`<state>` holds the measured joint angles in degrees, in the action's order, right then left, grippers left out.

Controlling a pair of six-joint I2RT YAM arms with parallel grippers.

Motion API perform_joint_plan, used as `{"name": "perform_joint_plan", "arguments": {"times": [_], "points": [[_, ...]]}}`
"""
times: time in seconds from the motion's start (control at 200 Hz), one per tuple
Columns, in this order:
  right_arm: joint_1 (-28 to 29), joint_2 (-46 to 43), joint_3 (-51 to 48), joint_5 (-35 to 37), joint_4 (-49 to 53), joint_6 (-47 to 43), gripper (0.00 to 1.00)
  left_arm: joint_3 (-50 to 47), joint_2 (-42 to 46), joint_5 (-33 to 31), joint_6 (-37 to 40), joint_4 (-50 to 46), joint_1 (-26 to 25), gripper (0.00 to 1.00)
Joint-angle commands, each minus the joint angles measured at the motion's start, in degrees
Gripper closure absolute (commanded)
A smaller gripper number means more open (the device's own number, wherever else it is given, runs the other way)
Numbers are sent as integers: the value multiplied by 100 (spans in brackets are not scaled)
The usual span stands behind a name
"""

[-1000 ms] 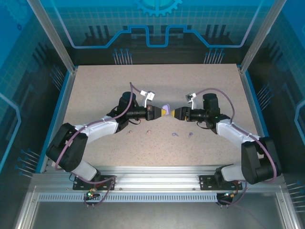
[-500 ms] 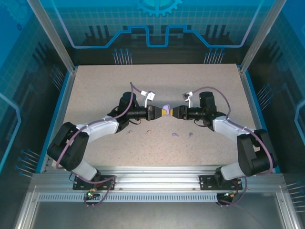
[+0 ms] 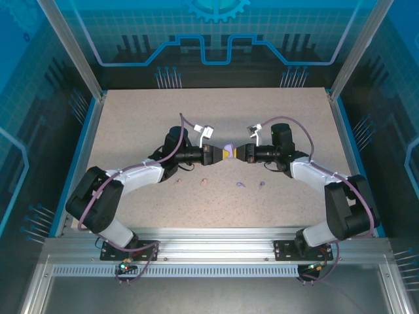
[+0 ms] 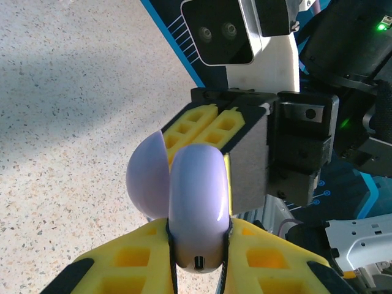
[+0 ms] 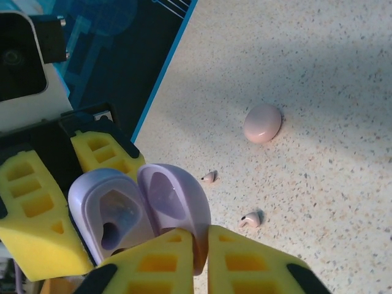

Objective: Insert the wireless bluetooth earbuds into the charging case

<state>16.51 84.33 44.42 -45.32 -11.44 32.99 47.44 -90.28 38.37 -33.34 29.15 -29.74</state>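
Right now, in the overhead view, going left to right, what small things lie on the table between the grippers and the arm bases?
first pink earbud → second pink earbud → first purple earbud → second purple earbud

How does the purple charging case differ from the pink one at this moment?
The purple case is open, its halves spread apart; the pink case is closed. The purple case is clamped between the left gripper and right gripper; the pink case lies free on the table. Both are rounded, glossy shells.
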Motion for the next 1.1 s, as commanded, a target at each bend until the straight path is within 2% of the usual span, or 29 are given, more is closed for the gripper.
{"name": "perform_joint_plan", "arguments": {"times": [0.0, 0.07, 0.215, 0.255, 0.43, 0.71, 0.78, 0.9, 0.955, 1.045, 1.095], "points": [[98, 74, 170, -154, -24, -25, 100, 45, -37, 106, -24, 104, -43, 100], [97, 58, 235, -136, 104, -86, 100, 93, -26, 47, 27, -57, -43, 99], [105, -4, 442, 295, 782, -315, 100, 134, 22, -252, 134, -440, -41, 43], [104, -4, 525, 468, 1039, -414, 100, 125, 79, -382, 180, -518, -29, 33], [106, 70, 1007, 1128, 2127, -870, 100, 124, 443, -711, 450, -974, 114, 2], [106, 287, 2338, 1575, 4048, -2254, 100, 673, 871, -840, 937, -2268, 553, 1], [120, 369, 2640, 1572, 4317, -2476, 100, 1023, 782, -253, 1327, -2707, 678, 1], [174, 514, 3048, 1703, 4693, -2790, 100, 1670, 505, -142, 1652, -3805, 689, 1], [212, 580, 3211, 1766, 4912, -2962, 100, 1763, 435, -244, 1712, -3971, 693, 1], [298, 619, 3404, 1977, 5242, -3255, 100, 1944, 259, -13, 1861, -4112, 691, 1], [322, 611, 3450, 2075, 5376, -3358, 100, 2177, 85, 327, 1978, -4350, 695, 1]]}}
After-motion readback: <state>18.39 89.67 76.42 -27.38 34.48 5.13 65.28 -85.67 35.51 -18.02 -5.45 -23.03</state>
